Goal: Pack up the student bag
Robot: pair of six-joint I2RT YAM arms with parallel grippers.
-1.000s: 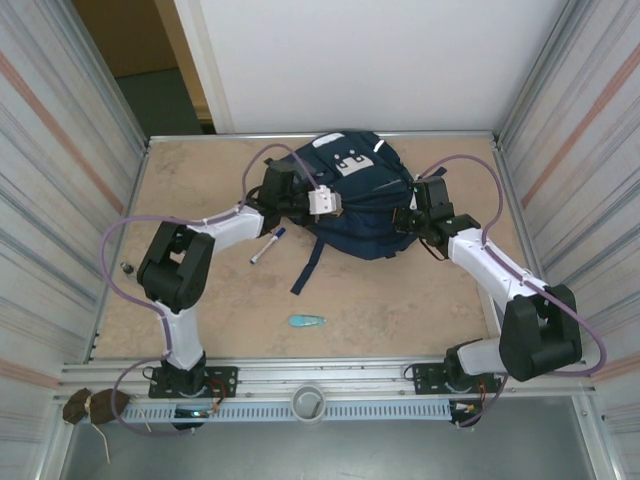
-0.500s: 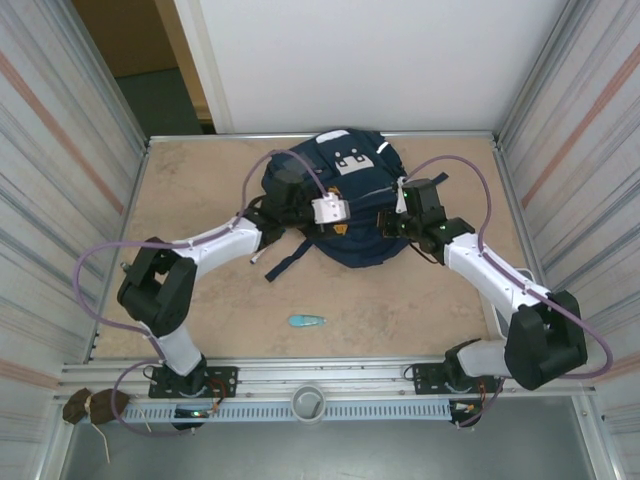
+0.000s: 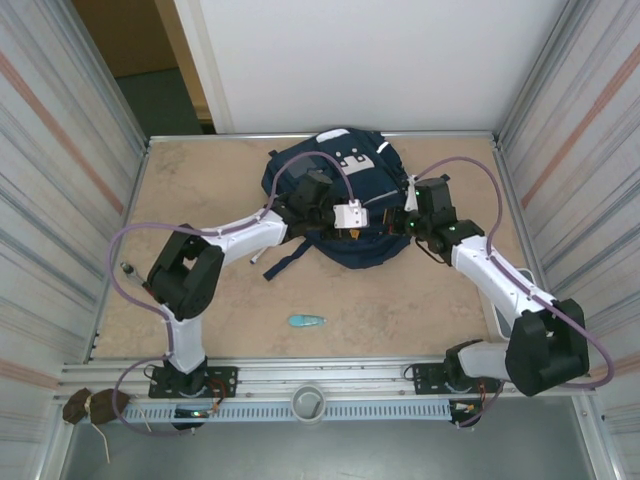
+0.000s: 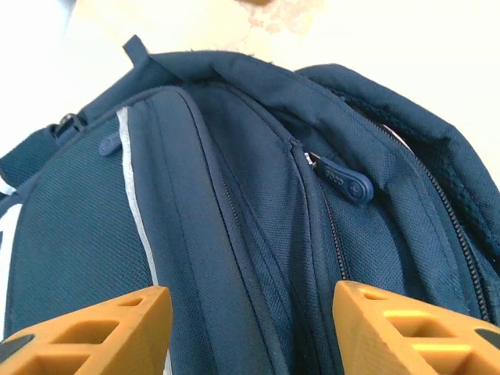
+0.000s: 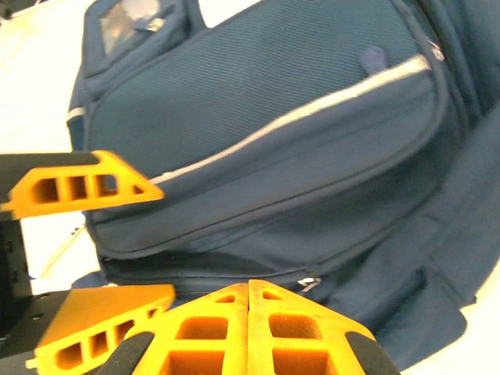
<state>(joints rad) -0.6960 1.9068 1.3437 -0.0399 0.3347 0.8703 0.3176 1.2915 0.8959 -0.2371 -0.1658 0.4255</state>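
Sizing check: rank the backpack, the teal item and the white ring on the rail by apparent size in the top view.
1. student bag, by far.
2. white ring and teal item: too alike to rank.

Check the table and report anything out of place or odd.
One thing stands out: a small turquoise item lies alone on the table, well apart from the bag on its near side, so it is not packed. A strap of the bag also trails loose across the table. Nothing looks spilled or damaged.

Left end effector (image 4: 250, 320), fingers (image 4: 94, 328) apart, over zipper pull (image 4: 348, 183) of navy student bag (image 4: 234, 195)
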